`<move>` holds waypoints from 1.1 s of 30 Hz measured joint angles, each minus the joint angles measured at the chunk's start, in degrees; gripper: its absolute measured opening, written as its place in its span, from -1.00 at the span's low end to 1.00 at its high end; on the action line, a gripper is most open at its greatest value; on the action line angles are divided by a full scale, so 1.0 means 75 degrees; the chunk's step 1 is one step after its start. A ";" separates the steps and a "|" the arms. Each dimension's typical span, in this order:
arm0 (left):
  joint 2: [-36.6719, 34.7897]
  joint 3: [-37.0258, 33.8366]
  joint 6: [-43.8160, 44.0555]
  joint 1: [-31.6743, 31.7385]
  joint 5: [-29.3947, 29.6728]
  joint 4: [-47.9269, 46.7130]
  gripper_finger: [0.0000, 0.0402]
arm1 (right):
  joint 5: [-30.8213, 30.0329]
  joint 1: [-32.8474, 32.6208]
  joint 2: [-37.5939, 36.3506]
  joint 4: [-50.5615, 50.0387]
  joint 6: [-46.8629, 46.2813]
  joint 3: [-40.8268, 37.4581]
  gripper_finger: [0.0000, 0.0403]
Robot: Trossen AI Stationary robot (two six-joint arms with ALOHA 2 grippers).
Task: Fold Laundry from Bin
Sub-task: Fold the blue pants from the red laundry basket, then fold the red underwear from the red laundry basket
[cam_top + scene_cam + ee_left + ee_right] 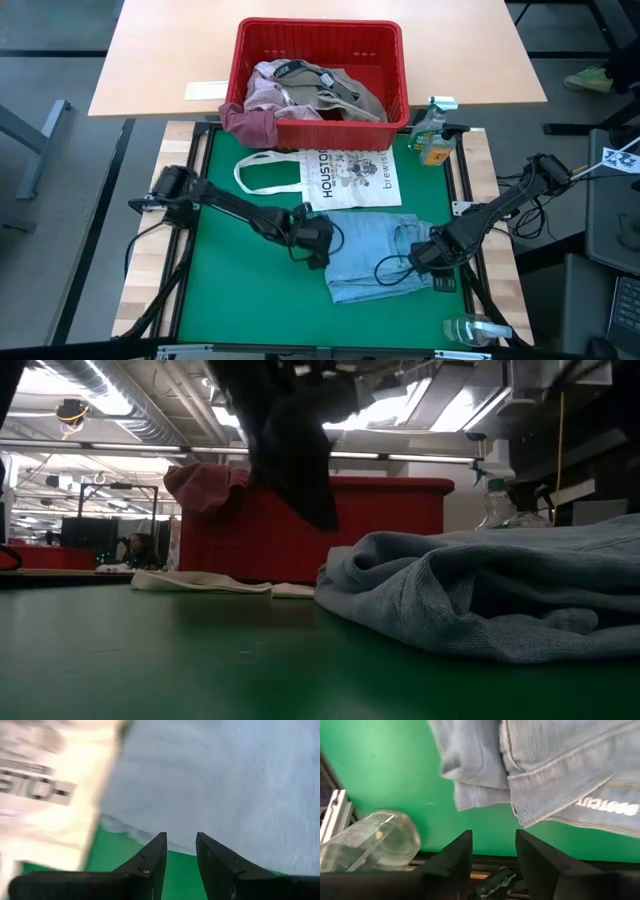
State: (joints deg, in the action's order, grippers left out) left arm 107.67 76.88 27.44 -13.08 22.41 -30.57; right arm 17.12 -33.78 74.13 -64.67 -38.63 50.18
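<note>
A: Where's your laundry?
B: Light blue jeans (375,255) lie flat on the green mat (230,300); the remaining laundry (310,92) is heaped in the red bin (320,30).
A: Grippers?
B: Your left gripper (180,851) is at the jeans' left edge, fingers apart, empty. Right gripper (494,851) at their right edge, parted, holding nothing.

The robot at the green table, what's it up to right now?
It is folding laundry. A light blue garment lies on the green mat, with the left tool at its left edge and the right tool at its right edge. Both stand open with nothing between their fingers. The red bin behind still holds more clothes, a maroon piece hanging over its rim, and a white tote bag lies in front of it.
</note>
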 joint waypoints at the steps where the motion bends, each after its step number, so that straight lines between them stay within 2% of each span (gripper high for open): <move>1: -0.0196 0.0000 -0.0003 0.0044 0.0132 -0.0185 -0.50 | -0.0137 0.0001 0.0000 -0.0127 0.0119 0.0145 -0.26; 10: -0.2039 0.0003 0.0107 0.0559 0.1906 -0.2803 -0.50 | -0.1283 0.0003 0.0000 -0.0586 0.0739 0.1140 -0.26; 17: -0.3019 0.0003 0.1019 0.1296 0.3271 -0.4911 -0.50 | -0.2019 0.0006 0.0000 -0.0481 0.1129 0.1264 -0.26; 21: -0.3178 0.0003 0.1420 0.1947 0.3286 -0.5732 -0.50 | -0.2180 0.0006 0.0000 -0.0302 0.1218 0.1263 -0.26; 26: -0.3167 0.0000 0.1469 0.2809 0.2768 -0.6154 -0.50 | -0.2227 0.0006 0.0000 -0.0153 0.1220 0.1264 -0.26; 29: -0.3161 0.0000 0.1484 0.3228 0.2515 -0.6094 -0.50 | -0.2227 0.0006 0.0000 -0.0156 0.1221 0.1261 -0.26; 33: -0.3161 0.0000 0.1481 0.3545 0.2264 -0.5260 -0.50 | -0.2293 0.0003 0.0000 -0.0154 0.1226 0.1262 -0.26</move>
State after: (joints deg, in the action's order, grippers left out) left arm 83.96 76.88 38.55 13.51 39.39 -70.02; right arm -0.07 -33.76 74.13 -65.82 -29.43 59.64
